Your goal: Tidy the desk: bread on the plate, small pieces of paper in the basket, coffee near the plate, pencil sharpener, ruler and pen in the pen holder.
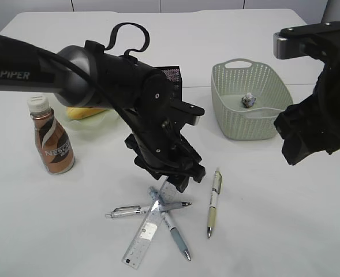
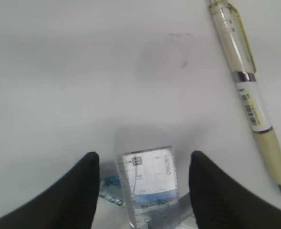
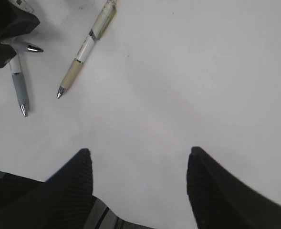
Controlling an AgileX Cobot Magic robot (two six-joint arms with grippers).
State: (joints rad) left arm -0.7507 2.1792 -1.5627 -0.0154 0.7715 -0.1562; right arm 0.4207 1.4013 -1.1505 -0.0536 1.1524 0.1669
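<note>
My left gripper point(image 1: 178, 180) reaches to the middle of the desk point(image 1: 285, 231) and stands open, its fingers either side of the clear ruler's point(image 2: 149, 183) far end with a gap on both sides. The ruler point(image 1: 148, 229) lies across a silver pen point(image 1: 129, 210) and a blue-grey pen point(image 1: 174, 229); a beige pen point(image 1: 214, 202) lies to the right. The bread point(image 1: 84, 112) rests on the green plate point(image 1: 103, 122), with the coffee point(image 1: 51, 138) beside it. A paper wad point(image 1: 248, 101) sits in the basket point(image 1: 233, 115). My right gripper point(image 3: 139, 151) hangs open over bare desk. The pencil sharpener is out of view.
The black mesh pen holder point(image 1: 173, 75) stands behind my left arm, mostly hidden by it. The right wrist view shows the beige pen point(image 3: 85, 50) and blue-grey pen point(image 3: 18, 83) to the upper left. The desk's front edge lies just below the right gripper there.
</note>
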